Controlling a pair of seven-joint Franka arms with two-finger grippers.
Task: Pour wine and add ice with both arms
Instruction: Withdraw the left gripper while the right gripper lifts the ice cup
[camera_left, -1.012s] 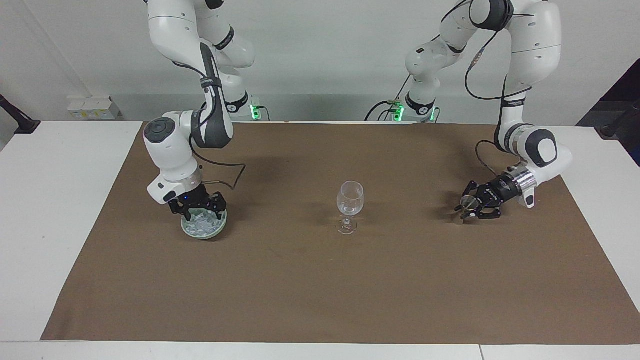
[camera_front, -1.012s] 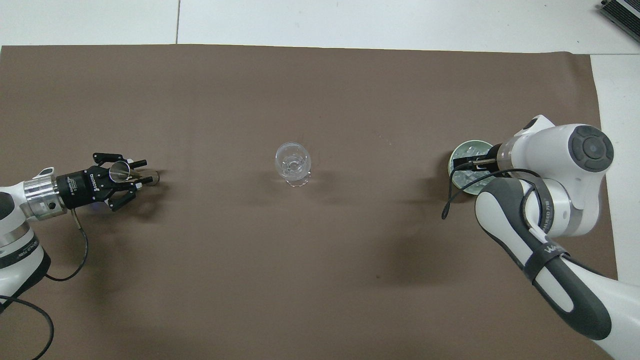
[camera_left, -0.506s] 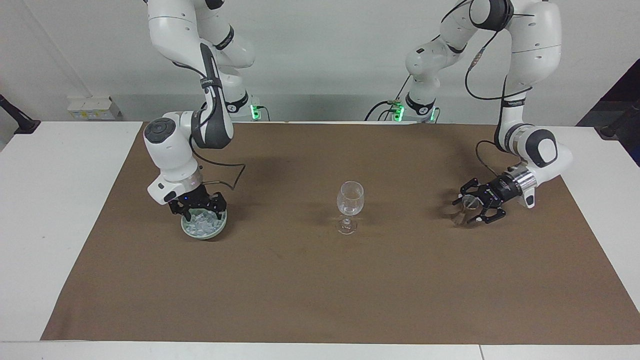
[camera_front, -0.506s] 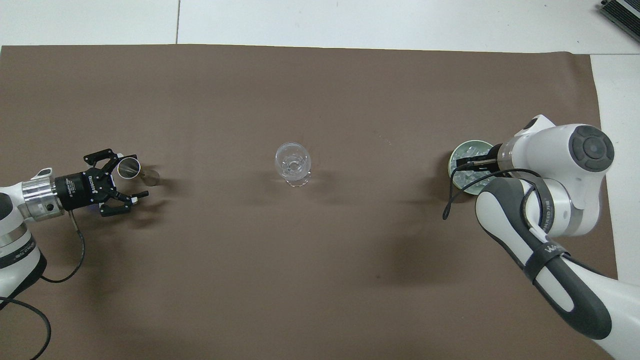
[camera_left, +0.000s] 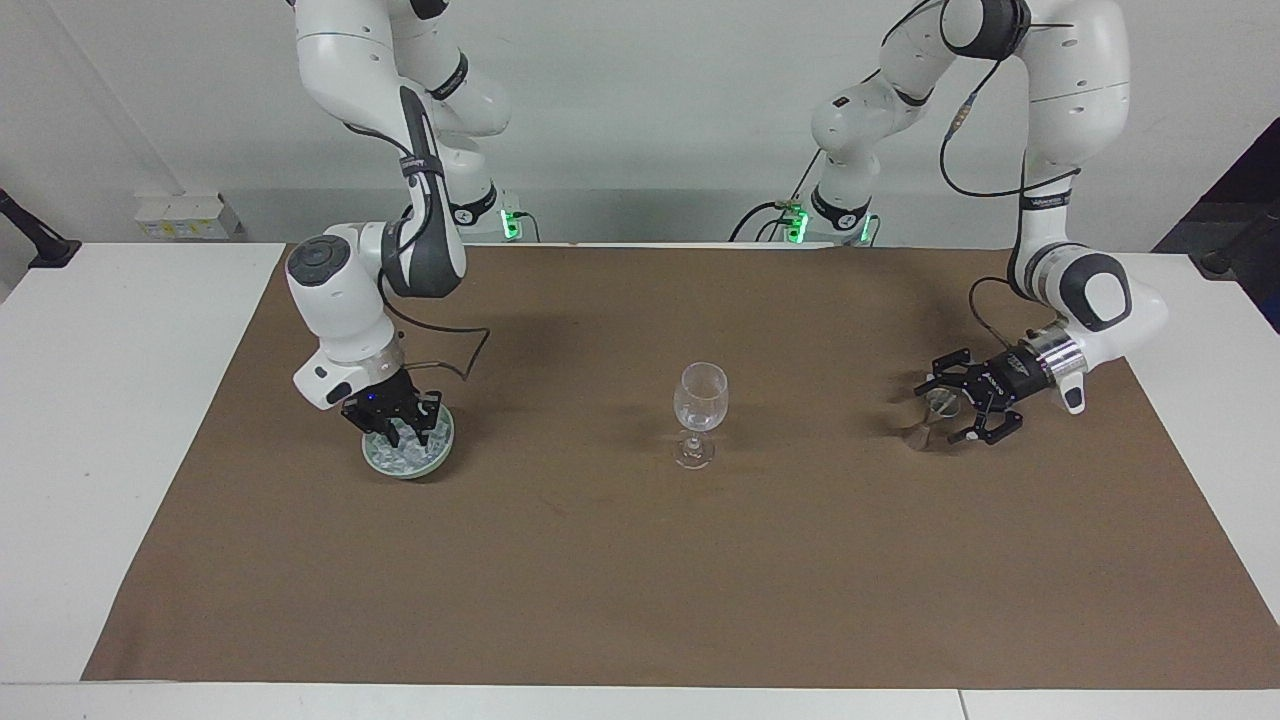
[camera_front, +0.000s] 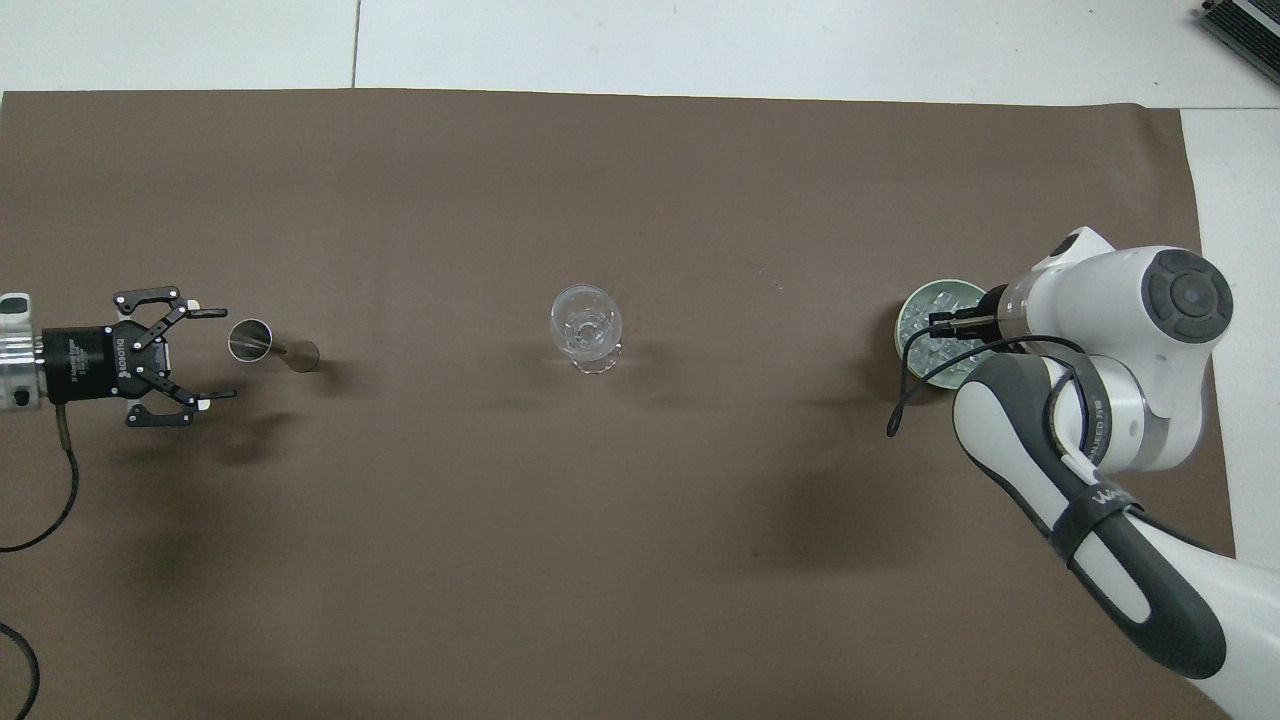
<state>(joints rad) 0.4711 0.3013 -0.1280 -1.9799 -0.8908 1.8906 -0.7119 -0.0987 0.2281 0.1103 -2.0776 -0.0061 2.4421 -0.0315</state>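
A clear stemmed glass (camera_left: 700, 405) stands upright mid-table; it also shows in the overhead view (camera_front: 586, 325). A pale green bowl (camera_left: 440, 452) holds the heap of ice (camera_left: 405, 455) toward the right arm's end; the bowl (camera_front: 915, 305) and the ice (camera_front: 940, 298) also show from above. My right gripper (camera_left: 395, 432) is down in the bowl, its fingers drawn together in the ice. A small metal measuring cup (camera_left: 938, 405) (camera_front: 250, 338) stands toward the left arm's end. My left gripper (camera_left: 945, 412) is open and empty beside the cup, apart from it in the overhead view (camera_front: 212, 355).
A brown mat (camera_left: 640, 580) covers most of the white table (camera_left: 110, 400). The right arm's forearm (camera_front: 1090, 500) hangs over the mat on the robots' side of the bowl.
My left gripper has opened, let go of the metal cup and drawn back toward its end of the table. My right gripper's fingers have closed together in the ice.
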